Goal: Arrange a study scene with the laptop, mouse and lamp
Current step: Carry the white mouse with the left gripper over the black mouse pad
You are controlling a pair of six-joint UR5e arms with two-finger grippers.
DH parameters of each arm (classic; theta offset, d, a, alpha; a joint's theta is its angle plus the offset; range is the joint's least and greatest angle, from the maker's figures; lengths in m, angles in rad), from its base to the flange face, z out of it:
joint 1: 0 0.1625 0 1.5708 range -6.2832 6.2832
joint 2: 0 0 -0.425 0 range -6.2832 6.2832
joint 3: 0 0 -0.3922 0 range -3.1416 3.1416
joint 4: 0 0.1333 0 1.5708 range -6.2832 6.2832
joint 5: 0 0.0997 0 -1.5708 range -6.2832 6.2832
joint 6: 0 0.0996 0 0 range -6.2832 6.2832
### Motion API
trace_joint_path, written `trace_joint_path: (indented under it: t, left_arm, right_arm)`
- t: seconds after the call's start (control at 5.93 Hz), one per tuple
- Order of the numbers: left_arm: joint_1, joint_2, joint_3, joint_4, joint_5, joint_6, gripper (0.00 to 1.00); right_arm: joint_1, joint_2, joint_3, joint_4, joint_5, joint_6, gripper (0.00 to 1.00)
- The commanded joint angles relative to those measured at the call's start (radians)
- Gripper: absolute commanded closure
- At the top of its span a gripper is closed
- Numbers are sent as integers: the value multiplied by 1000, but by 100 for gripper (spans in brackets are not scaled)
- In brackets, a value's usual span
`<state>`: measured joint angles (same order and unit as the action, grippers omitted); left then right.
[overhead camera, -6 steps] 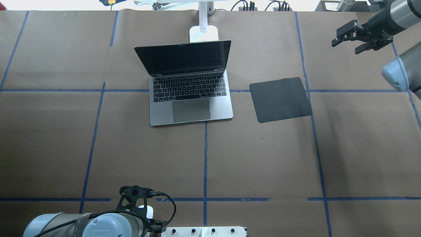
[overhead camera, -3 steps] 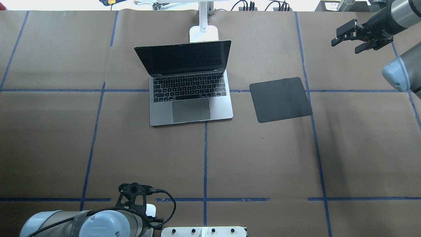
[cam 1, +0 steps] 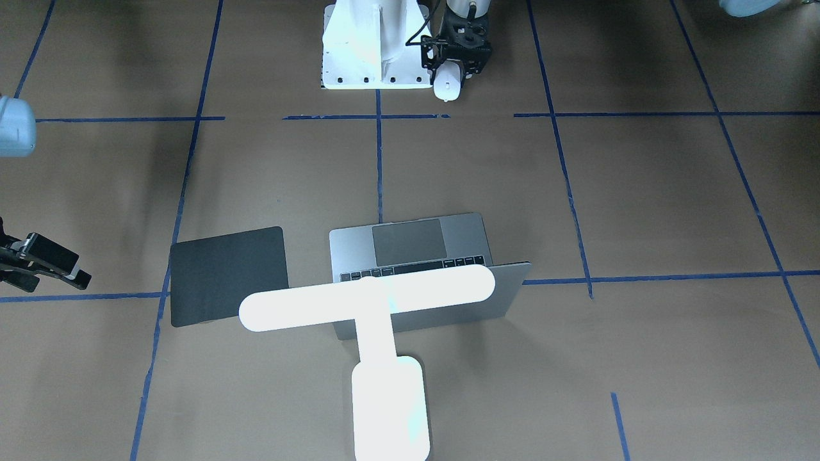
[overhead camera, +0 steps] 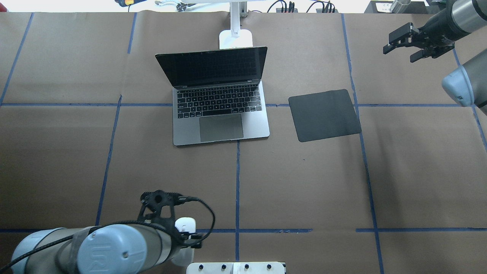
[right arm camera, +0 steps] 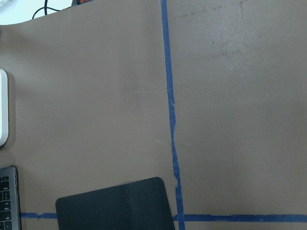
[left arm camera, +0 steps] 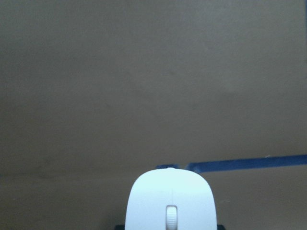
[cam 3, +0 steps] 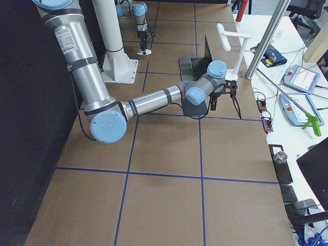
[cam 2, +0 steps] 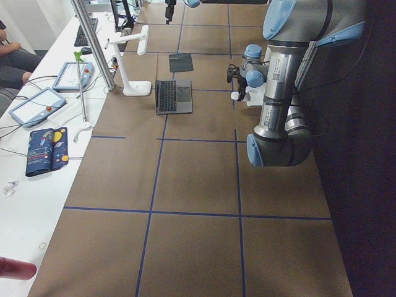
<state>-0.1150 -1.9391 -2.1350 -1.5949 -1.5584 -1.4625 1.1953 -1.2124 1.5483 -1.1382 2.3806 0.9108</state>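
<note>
The grey laptop (overhead camera: 220, 110) stands open at the table's far middle. The glowing white lamp (cam 1: 368, 298) stands behind it, its bar head over the lid; its base (overhead camera: 236, 38) shows in the overhead view. My left gripper (overhead camera: 179, 228) is shut on the white mouse (overhead camera: 185, 225) near the robot's base, by a blue tape line. The mouse also shows in the front view (cam 1: 446, 83) and fills the bottom of the left wrist view (left arm camera: 170, 203). My right gripper (overhead camera: 398, 53) is open and empty at the far right, above the table.
A thin black mat (overhead camera: 324, 115) lies to the right of the laptop and shows in the right wrist view (right arm camera: 115, 206). The white bolted mount block (overhead camera: 236, 267) sits at the near edge beside my left arm. Blue tape lines cross the brown paper cover.
My left gripper has moved forward, away from the base, carrying the mouse up to the tape line. The right arm has barely moved.
</note>
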Motion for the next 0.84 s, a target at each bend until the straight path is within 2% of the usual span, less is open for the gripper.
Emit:
trace_joint_path:
  t: [0.0, 0.34, 0.51, 0.67]
  left_arm:
    - [-56, -197, 128, -8, 3, 7, 92]
    - [-135, -401, 347, -34, 1, 135, 92]
    - [-161, -485, 504, -136, 0, 172, 92]
    - [-201, -626, 703, -184, -46, 174, 92]
  right_arm:
    - [0, -4, 1, 0, 5, -1, 0]
    - [0, -12, -1, 0, 5, -3, 0]
    - [0, -15, -1, 2, 5, -3, 0]
    - [1, -16, -1, 2, 5, -3, 0]
